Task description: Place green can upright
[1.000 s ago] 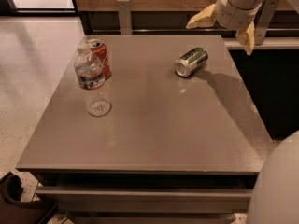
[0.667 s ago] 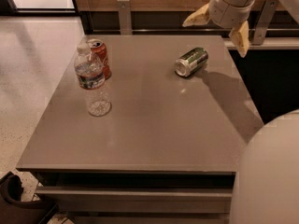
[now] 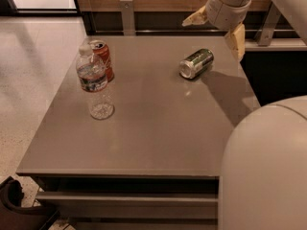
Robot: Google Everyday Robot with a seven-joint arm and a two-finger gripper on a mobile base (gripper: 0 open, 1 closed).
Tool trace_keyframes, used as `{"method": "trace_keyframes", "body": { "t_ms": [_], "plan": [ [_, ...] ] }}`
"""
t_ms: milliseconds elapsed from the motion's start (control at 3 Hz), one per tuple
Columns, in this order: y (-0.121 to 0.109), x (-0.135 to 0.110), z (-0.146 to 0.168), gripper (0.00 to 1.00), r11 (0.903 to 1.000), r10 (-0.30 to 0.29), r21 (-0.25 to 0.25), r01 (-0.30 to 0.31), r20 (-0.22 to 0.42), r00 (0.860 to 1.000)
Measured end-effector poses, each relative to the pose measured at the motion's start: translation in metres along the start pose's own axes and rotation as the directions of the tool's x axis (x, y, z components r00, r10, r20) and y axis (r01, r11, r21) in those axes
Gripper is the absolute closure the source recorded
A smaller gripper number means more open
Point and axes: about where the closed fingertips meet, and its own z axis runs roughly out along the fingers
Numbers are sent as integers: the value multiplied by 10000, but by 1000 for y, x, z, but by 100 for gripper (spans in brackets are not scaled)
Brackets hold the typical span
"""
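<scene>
The green can [image 3: 196, 63] lies on its side on the grey table [image 3: 153, 128], toward the far right, its silver end facing the front left. My gripper [image 3: 216, 30] hangs in the air above and just behind the can, near the table's far right edge. Its two tan fingers [image 3: 236, 40] are spread wide apart with nothing between them. It does not touch the can.
A clear water bottle [image 3: 94, 85] stands on the left of the table, with a red-orange soda can [image 3: 102, 59] upright right behind it. A wooden wall with metal brackets runs behind the table. My arm's white body [image 3: 264, 171] fills the lower right.
My gripper has moved slightly left and turned a little, staying near the table's far right edge. The can and bottle have not moved.
</scene>
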Motion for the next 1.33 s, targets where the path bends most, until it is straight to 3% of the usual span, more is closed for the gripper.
{"method": "trace_keyframes", "body": {
  "t_ms": [667, 1333],
  "plan": [
    [-1, -12, 33, 0, 9944, 1031, -124, -1047, -910, 9905],
    [3, -10, 68, 0, 9903, 1387, 168, -1379, -1725, 9752]
  ]
}}
